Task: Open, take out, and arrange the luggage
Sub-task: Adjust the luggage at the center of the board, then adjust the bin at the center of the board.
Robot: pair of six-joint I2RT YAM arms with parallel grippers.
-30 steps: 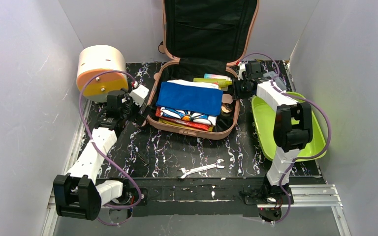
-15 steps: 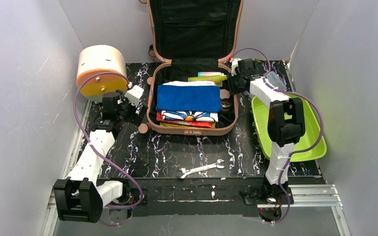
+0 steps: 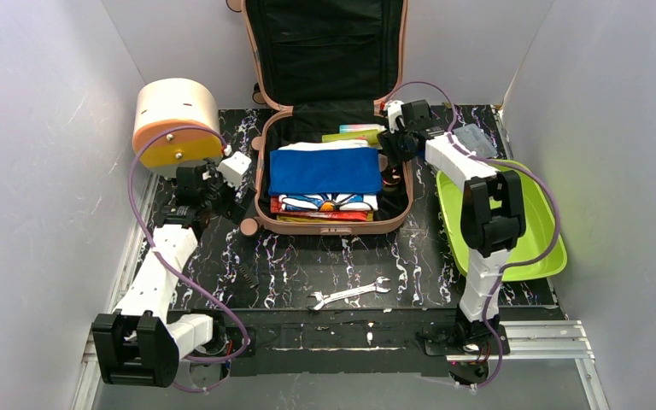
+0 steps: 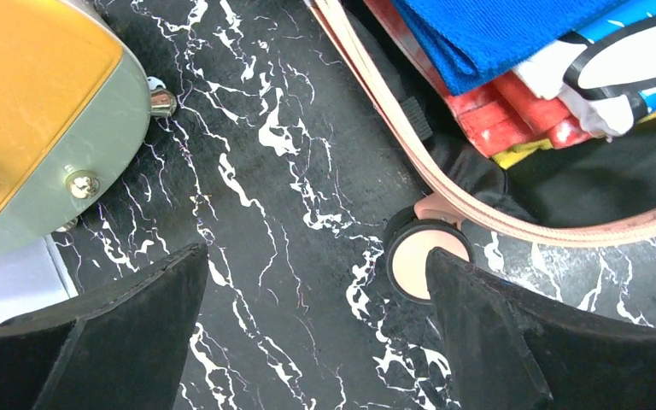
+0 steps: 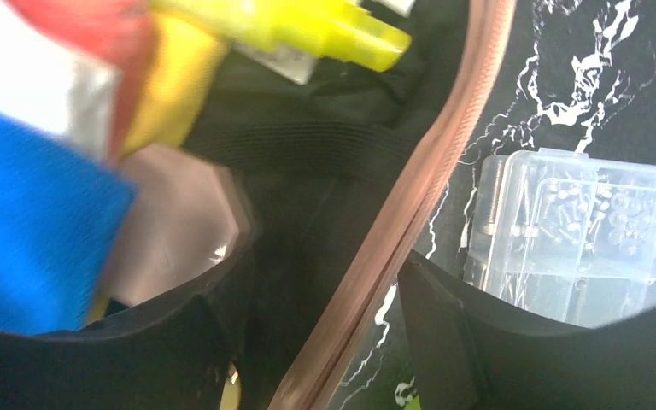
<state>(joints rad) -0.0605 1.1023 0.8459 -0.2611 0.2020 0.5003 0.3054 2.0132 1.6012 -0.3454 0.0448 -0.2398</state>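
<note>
Only my right wrist view shows the right gripper (image 5: 318, 269) parted astride the luggage (image 5: 410, 196) rim, beside a clear plastic box (image 5: 564, 231); my left gripper (image 4: 316, 260) gapes wide. Overhead, the luggage sits upper centre, slid left since earlier.

Salmon-pink, black-lined luggage (image 3: 333, 227); black, white-veined table (image 3: 290, 256).

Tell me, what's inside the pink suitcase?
In the suitcase, a folded blue cloth tops a stack of colourful clothes, with a yellow-green item behind. Whatever lies beneath the stack is covered.
</note>
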